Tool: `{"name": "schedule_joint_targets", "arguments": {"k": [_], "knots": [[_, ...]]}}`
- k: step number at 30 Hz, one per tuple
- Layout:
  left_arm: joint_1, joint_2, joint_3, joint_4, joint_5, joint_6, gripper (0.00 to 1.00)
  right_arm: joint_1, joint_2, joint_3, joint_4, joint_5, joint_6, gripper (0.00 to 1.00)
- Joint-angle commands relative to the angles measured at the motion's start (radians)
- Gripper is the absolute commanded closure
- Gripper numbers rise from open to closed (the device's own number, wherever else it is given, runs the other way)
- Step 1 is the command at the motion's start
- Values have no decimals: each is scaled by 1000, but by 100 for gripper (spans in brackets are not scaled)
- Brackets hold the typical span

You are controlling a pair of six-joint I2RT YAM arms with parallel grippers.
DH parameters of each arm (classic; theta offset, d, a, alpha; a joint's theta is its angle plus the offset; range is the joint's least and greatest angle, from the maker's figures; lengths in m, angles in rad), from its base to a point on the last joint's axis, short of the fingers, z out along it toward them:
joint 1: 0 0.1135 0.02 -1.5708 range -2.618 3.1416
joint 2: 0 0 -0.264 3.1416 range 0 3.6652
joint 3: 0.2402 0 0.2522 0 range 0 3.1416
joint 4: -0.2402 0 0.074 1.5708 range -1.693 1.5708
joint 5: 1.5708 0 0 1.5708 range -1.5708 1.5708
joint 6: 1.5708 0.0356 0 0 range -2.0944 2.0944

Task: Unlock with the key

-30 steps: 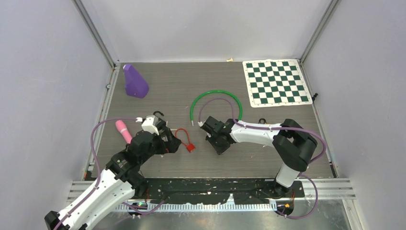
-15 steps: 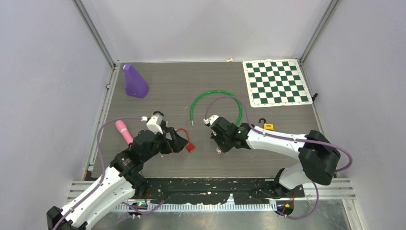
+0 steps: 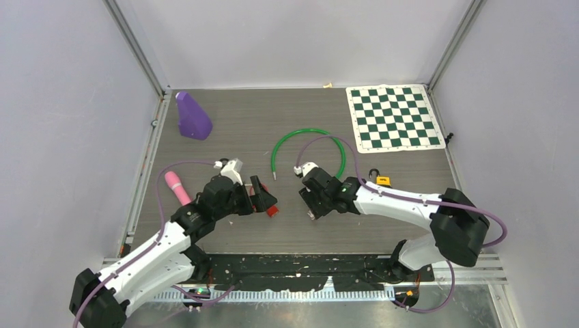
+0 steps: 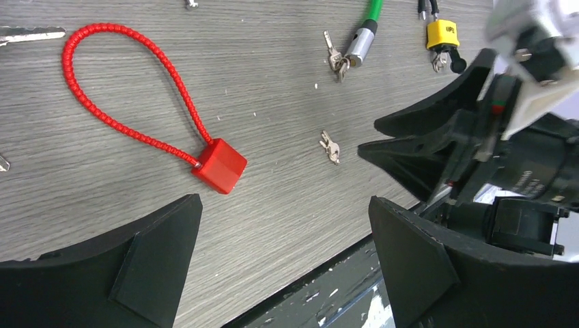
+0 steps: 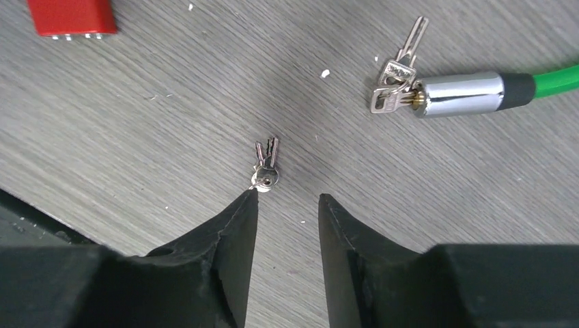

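A small pair of silver keys (image 5: 265, 167) lies flat on the wood table, just past the tip of my right gripper's left finger (image 5: 235, 225). My right gripper (image 5: 288, 196) is partly open with only bare table between its fingers; from above it (image 3: 313, 208) sits mid-table. The red cable lock has its cube body (image 4: 218, 166) on the table and its beaded loop (image 4: 123, 82) behind it. My left gripper (image 4: 283, 205) is wide open and empty, hovering just short of the red cube (image 3: 272, 210). The same keys (image 4: 330, 147) lie right of the cube.
A green cable lock (image 3: 307, 133) curves behind the grippers, its metal end (image 5: 464, 94) carrying more keys (image 5: 396, 72). A yellow padlock (image 3: 382, 180) lies by the right forearm. A purple cone (image 3: 192, 117), a pink object (image 3: 176, 187) and a checkered mat (image 3: 392, 117) sit farther off.
My right gripper has parted its fingers after being shut over the small keys, which stay on the table. My left arm has moved right, closer to the red lock.
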Motion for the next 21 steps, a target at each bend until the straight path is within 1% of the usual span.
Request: {"name": "schedule_joint_targets", "arguments": {"k": [1,6,15,17,21], "knots": [[-2,33,76,-2,2,-13,3,3,82,64,-38,-13,92,53],[-2,11,75,-33,-29,-4,3,5,188,140,-95,-44,122,51],[-2,-67,61,-103,-107,39,3,5,310,207,-114,-59,129,52],[-1,-69,64,-111,-110,45,3,5,335,214,-119,-59,122,56],[-1,-72,64,-112,-105,52,3,5,352,210,-109,-59,105,69]]}}
